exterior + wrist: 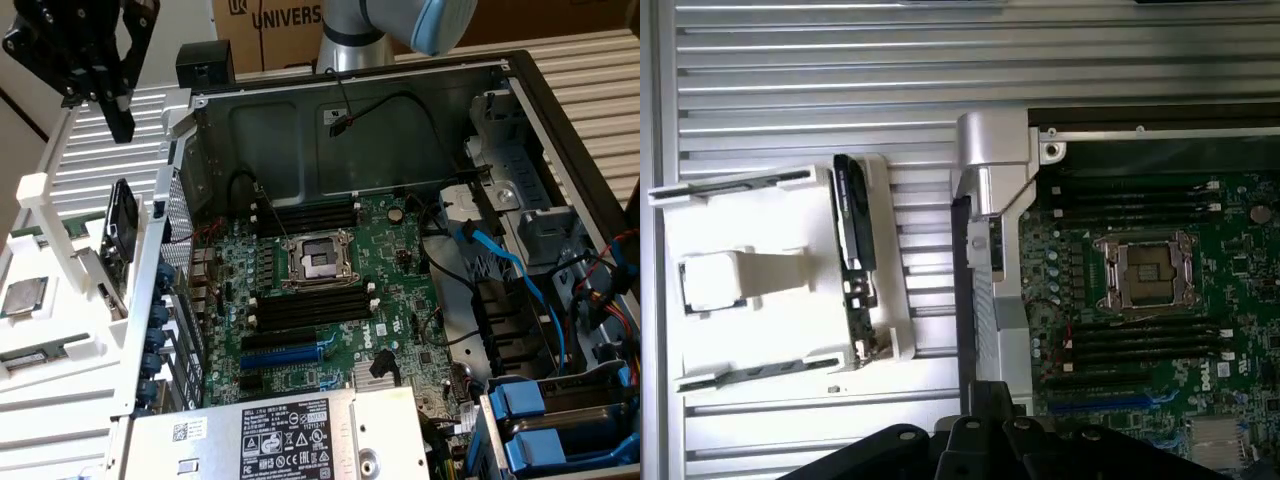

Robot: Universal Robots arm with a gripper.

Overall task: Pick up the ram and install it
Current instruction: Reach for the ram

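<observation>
Gripper (pixel 120 128) hangs high at the exterior view's far left, above the white holder (pixel 40 190) that sits outside the PC case (pixel 280 130). Jaws are pinched together w/ nothing btwn them, so no part is held atm.

The ram (pixel 120 235) stands on its long edge in slots along the holder's far and near edges; wrist view shows it (pixel 855 225) as thin strips at the holder's top and bottom edges. Prob. parked upright like that so the thin top edge is free for a pinch from above and the stick can't tip over. It's below the gripper and well apart from it, no contact.

A square silver processor chip (pixel 25 298) lies flat in its own pocket at the exterior view's left, i.e. not the target.

Case lies on its side w/ the panel off, so the mobo (pixel 395 290) faces up and can be reached from overhead. Black memory slots (pixel 305 305) run on both sides of the CPU socket (pixel 318 262), and they look unfilled. Task reads as barely begun: ram is in the holder, not yet picked
</observation>
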